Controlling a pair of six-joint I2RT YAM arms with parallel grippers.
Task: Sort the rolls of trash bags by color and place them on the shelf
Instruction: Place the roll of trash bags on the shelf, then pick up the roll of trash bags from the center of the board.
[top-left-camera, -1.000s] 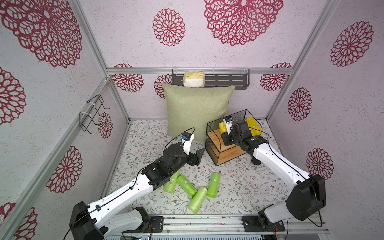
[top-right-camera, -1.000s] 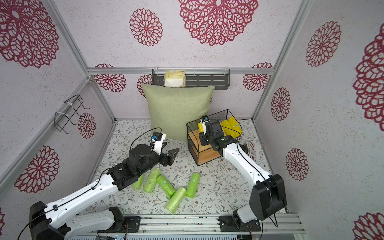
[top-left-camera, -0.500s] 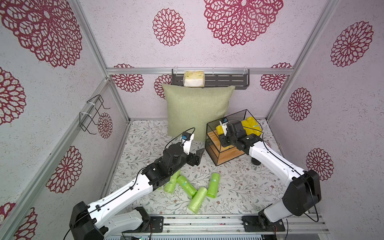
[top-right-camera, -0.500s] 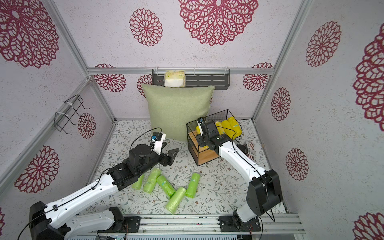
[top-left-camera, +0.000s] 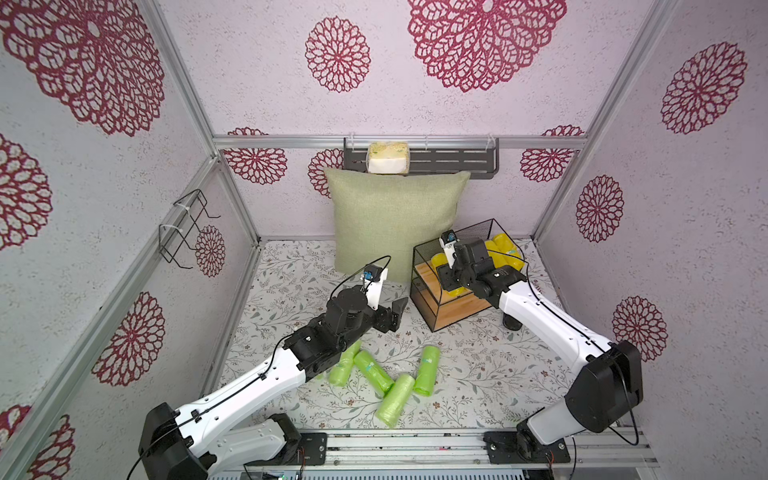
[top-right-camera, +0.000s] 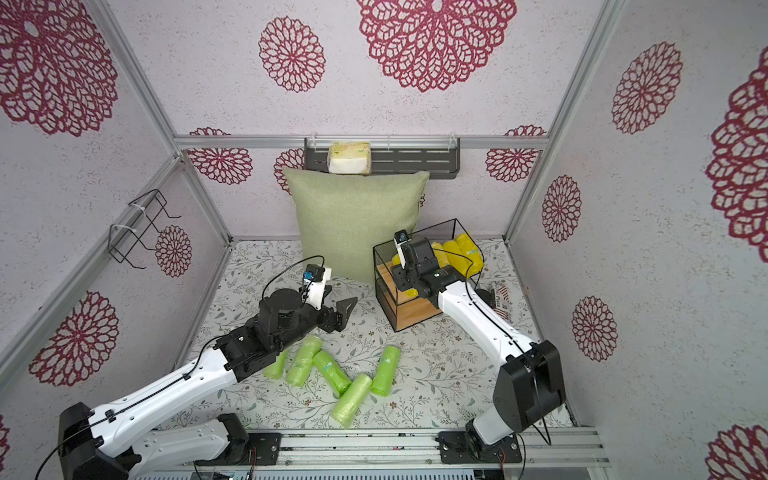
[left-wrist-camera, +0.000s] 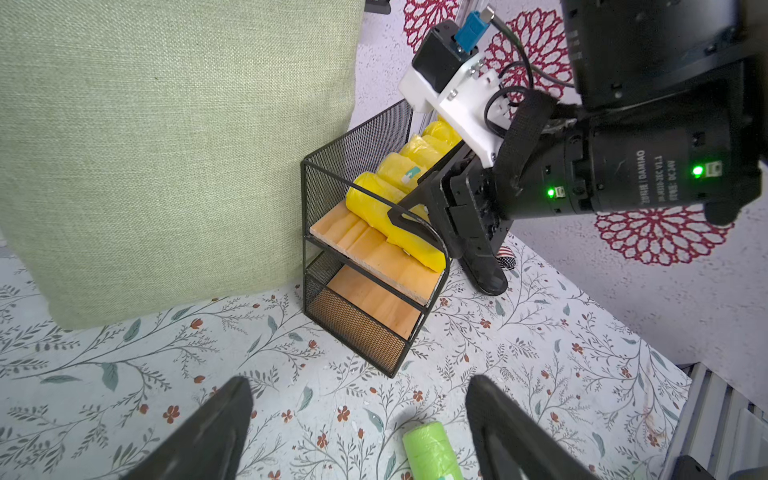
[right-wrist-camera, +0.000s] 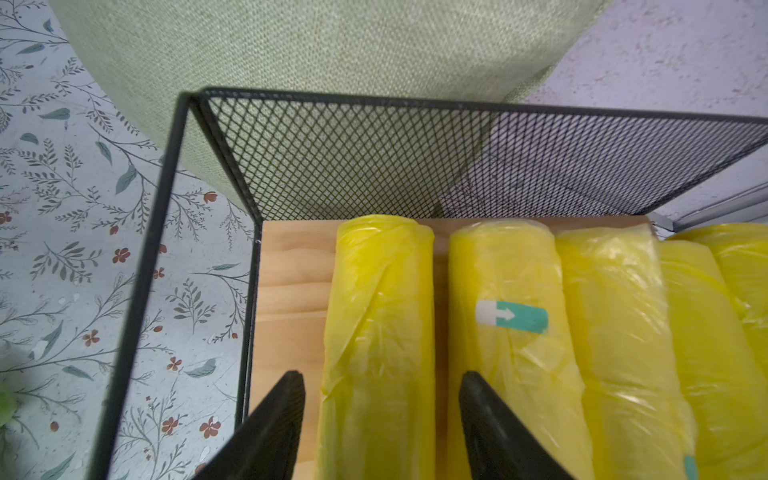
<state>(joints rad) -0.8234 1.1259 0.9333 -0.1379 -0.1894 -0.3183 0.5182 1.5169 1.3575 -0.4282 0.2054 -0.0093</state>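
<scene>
**Assessor:** Where does the shelf stand, and what is on it?

**Inspector:** It stands on the floral mat toward the far right, just beside the green cushion. The yellow rolls lie side by side on the top board. I count at least four; the right arm hides the middle of the row. I judge the scheme to be one colour per board, which would explain why the lower board is bare.

**Assessor:** And the right gripper?

**Inspector:** It sits low over the top board, straddling the leftmost yellow roll. The jaws are partly open and clear of the roll on both sides, so nothing is gripped. The roll rests on the board under its own weight, parallel to its neighbour.

**Assessor:** The left gripper?

**Inspector:** It is spread wide and empty, held above the mat between the shelf and the green rolls. Those five lie loose on the mat, near and central, at mixed angles, and some are touching. In my judgement the yellow set is placed or nearly so, and the green set is not yet begun. The left gripper's pose suits a reach down to the closest green roll.
</scene>
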